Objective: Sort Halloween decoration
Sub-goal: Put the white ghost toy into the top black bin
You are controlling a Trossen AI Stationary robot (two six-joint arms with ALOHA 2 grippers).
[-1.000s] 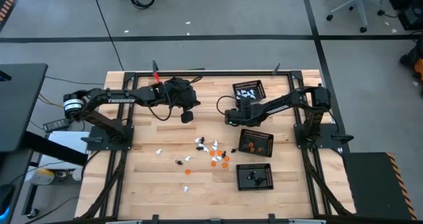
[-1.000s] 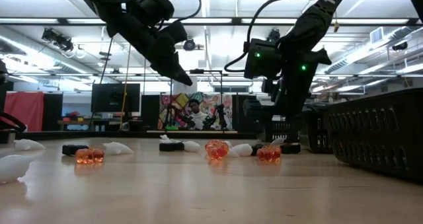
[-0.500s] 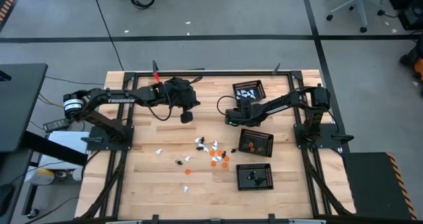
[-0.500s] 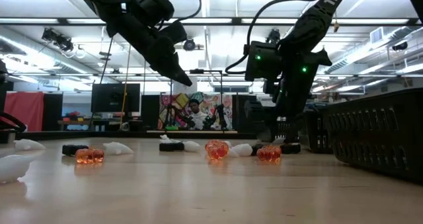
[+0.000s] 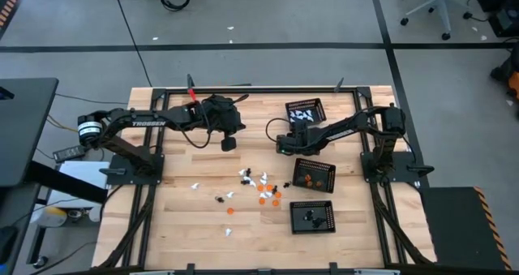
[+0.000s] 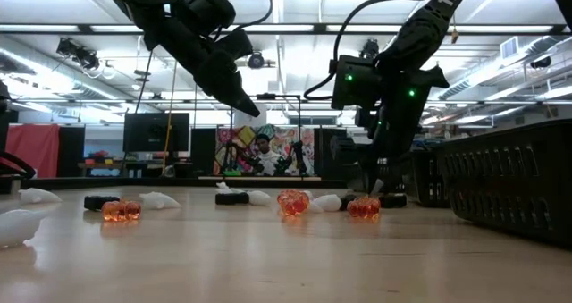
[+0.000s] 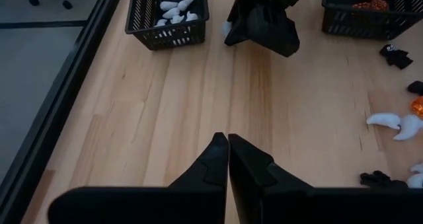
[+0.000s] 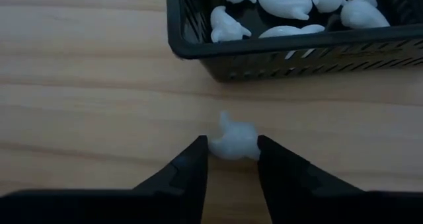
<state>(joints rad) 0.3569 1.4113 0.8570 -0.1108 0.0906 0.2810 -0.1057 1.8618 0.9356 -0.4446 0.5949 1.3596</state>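
Observation:
My right gripper (image 8: 232, 147) is closing on a small white figure (image 8: 232, 139), low over the wood just outside the near wall of the black mesh tray (image 8: 264, 50) that holds several white figures. In the high view this gripper (image 5: 282, 145) sits between that tray (image 5: 306, 111) and the loose white, orange and black figures (image 5: 259, 186) lying on the table. My left gripper (image 7: 228, 143) is shut on nothing and hovers above bare wood (image 5: 229, 143), raised well off the table (image 6: 241, 102). My right gripper has the white figure between its two fingertips (image 8: 198, 151), one on each side of its body (image 8: 225, 143). The fingers slant down at it from above. Whether the figure rests on the wood or hangs just clear of it, I cannot tell.
A tray with orange figures (image 5: 314, 174) and a tray with black figures (image 5: 313, 216) stand toward the right near side. Loose figures lie scattered around the table's middle (image 6: 295, 201). Bare wood shows at the table's left near part (image 5: 178, 218).

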